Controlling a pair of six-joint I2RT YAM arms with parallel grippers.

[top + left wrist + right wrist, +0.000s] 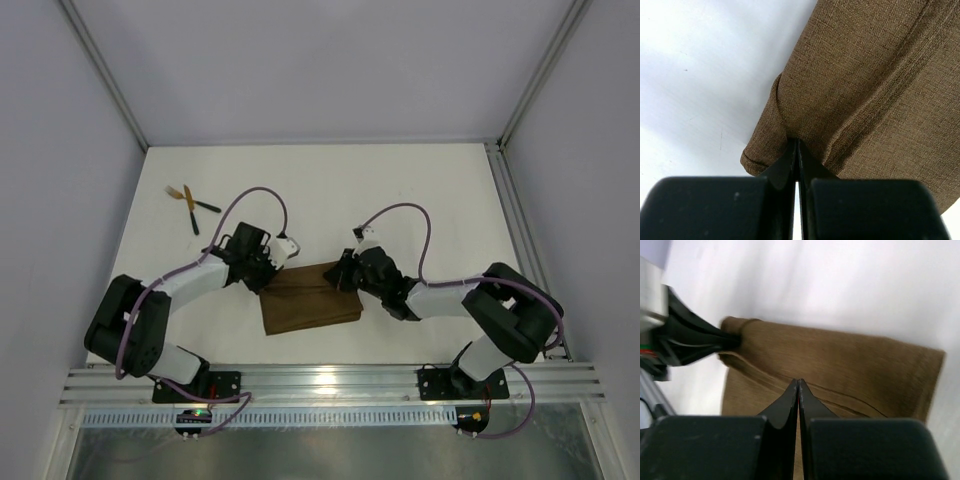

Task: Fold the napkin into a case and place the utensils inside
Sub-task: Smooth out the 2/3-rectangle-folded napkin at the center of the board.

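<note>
One napkin (310, 305), two utensils (191, 206) — one left tool (268, 277), one right tool (343, 280).

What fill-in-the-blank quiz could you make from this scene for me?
1. The folded napkin is ____ in colour.
2. The left hand and right hand are both pinched ____ on the napkin's cloth.
3. The utensils lie apart from the napkin, on the far ____ part of the table.
Missing words: brown; shut; left.

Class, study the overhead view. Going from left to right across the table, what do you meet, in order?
utensils → left gripper → napkin → right gripper
</note>
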